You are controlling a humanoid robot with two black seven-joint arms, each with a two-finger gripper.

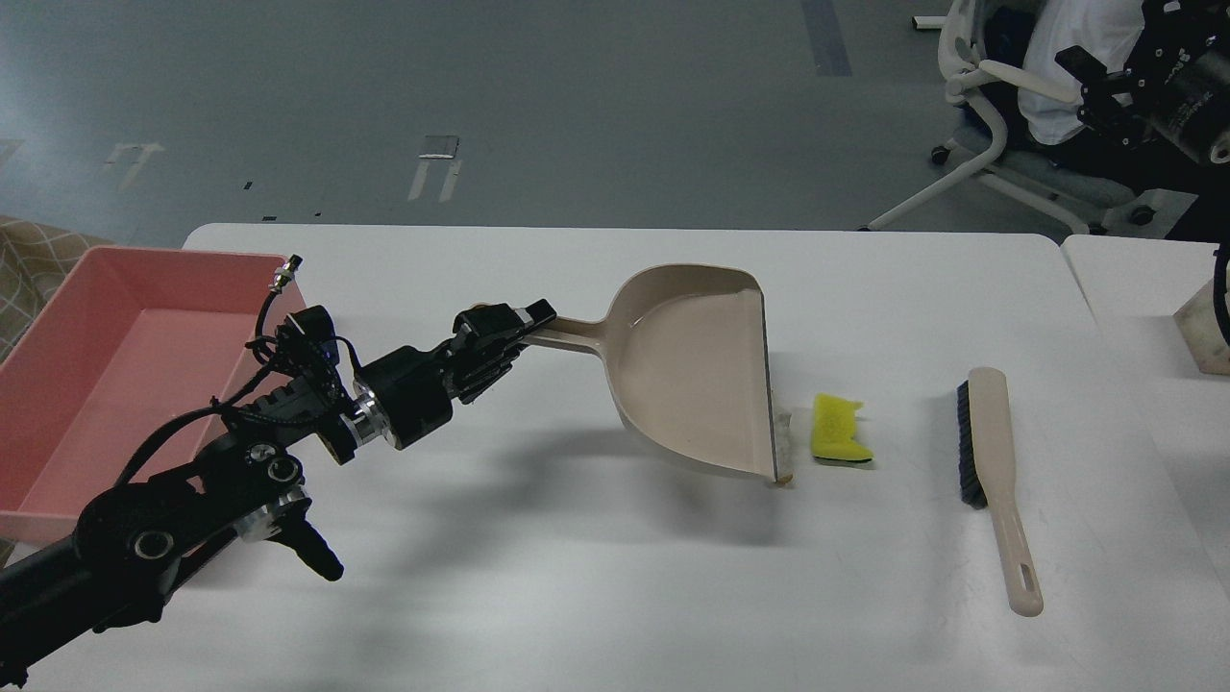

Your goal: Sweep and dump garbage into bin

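Observation:
My left gripper [514,327] is shut on the handle of the beige dustpan [697,370] and holds it tilted, its open lip facing right and above the table. A pale beige crust-like wedge [784,444] lies right at the lip, partly hidden by it. The yellow sponge piece [838,429] with a dark underside lies on the table just right of the lip. The beige brush with black bristles [995,476] lies further right, untouched. The pink bin [106,370] stands at the table's left edge, behind my left arm. My right gripper is open at the top right corner of the view.
The white table [577,577] runs to a seam at the right, where a second table [1153,317] holds a beige block [1206,332]. A white office chair [1009,125] stands on the floor at the back right.

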